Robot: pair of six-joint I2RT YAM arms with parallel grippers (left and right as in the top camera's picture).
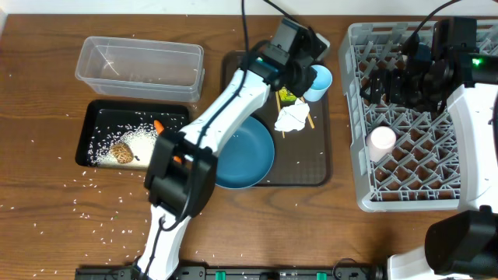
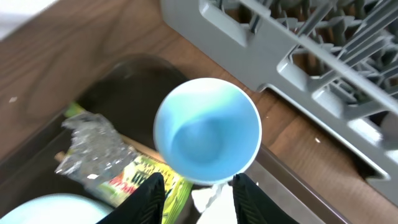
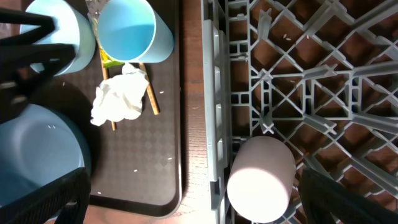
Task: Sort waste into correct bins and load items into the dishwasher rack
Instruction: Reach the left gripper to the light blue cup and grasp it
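The light-blue cup (image 2: 207, 130) stands upright with its mouth up at the far right corner of the brown serving tray (image 3: 137, 168), close to the grey dishwasher rack (image 1: 420, 171). Your left pincer (image 2: 199, 182) hangs right at the cup's near rim with its jaws apart. The crumpled white tissue (image 3: 121, 96) shows between them, and you cannot tell whether either finger touches the cup. Beside the cup lies the yellow-green foil wrapper (image 2: 134, 177), and the wooden chopsticks (image 3: 151, 99) run under the tissue. The large blue bowl (image 1: 249, 159) sits at the near left of the same tray, partly under your left arm. In the rack, near its left wall, rests the pink cup (image 3: 261, 177), showing you one round pale end. Your right pincer (image 3: 193, 190) hovers over that edge of the rack with its jaws spread wide, gripping nothing. Farther left on the bench (image 1: 47, 62), the shallow black tray (image 1: 175, 113) holds white rice (image 1: 144, 140), the orange carrot (image 1: 158, 125) and the brown food lump (image 1: 121, 152). The clear plastic tub (image 1: 148, 58) sits just behind it, and loose grains dot the wood around both.
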